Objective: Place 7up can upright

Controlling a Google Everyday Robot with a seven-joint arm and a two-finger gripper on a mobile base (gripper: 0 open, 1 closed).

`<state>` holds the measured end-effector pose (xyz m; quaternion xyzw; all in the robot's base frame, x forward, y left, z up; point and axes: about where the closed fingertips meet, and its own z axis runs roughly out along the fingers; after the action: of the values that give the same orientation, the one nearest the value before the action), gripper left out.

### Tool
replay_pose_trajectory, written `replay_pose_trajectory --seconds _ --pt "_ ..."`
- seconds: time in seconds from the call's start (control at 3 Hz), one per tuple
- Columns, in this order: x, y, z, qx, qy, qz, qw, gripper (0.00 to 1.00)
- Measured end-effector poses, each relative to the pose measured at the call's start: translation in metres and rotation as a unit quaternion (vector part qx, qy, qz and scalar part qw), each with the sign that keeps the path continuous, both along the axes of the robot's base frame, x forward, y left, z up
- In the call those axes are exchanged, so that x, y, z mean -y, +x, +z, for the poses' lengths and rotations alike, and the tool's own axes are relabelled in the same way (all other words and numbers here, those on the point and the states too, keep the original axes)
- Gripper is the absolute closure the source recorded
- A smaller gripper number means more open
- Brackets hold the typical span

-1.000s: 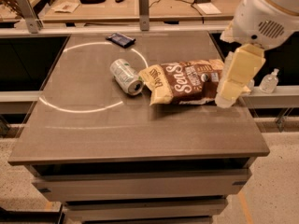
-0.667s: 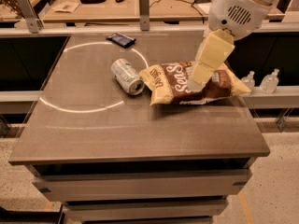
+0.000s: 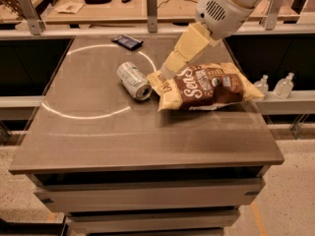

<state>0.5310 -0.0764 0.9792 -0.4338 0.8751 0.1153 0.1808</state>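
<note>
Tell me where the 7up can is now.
In the camera view the can lies on its side on the table, just left of the chip bag; the gripper hangs over the bag's left end.

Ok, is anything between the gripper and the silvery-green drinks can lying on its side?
Nothing lies squarely between them. The cream gripper hangs close beside the silvery-green can. The brown-and-yellow chip bag lies below the gripper, its left corner close beside the can's end, possibly crowding a grasp.
</note>
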Motion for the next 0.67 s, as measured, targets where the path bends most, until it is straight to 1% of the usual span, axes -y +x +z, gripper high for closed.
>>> replay_pose_trajectory --seconds 0.33,0.67 --pt "-0.0109 0.0172 -0.0186 -0.021 0.002 -0.063 0.9978 0.00" --pt "-0.0109 0.0172 -0.0187 -0.021 0.002 -0.063 0.9978 0.00"
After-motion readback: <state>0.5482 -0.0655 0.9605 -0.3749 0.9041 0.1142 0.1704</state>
